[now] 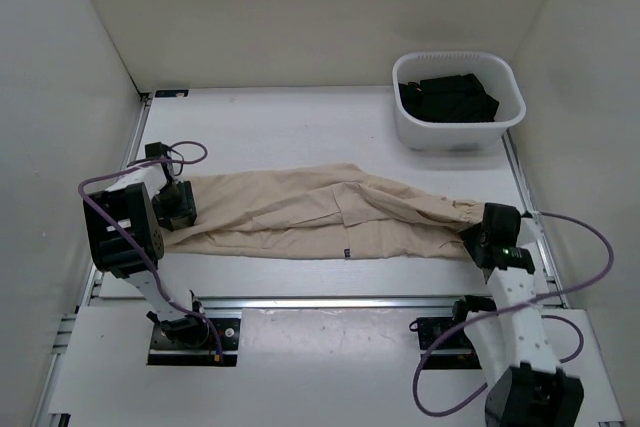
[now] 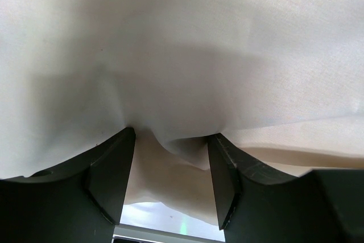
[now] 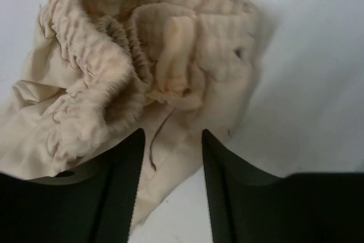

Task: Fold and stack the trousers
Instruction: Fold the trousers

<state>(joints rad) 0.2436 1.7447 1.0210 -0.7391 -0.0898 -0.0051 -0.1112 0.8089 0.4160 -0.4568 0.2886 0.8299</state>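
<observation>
The right pincer [image 3: 172, 135] stands parted above the gathered waistband [image 3: 114, 55] of the trousers [image 1: 300, 212]; the left pincer [image 2: 170, 136], likewise parted, straddles cloth. All layers must be pinched before folding.

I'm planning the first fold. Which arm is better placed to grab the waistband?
Right, most likely. The right gripper stands open at the gathered waistband, while the left gripper is at the far leg end of the trousers.

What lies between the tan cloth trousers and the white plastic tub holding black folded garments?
Nothing. The top view shows only bare white tabletop between the tan cloth trousers and the white plastic tub of black folded garments.
</observation>
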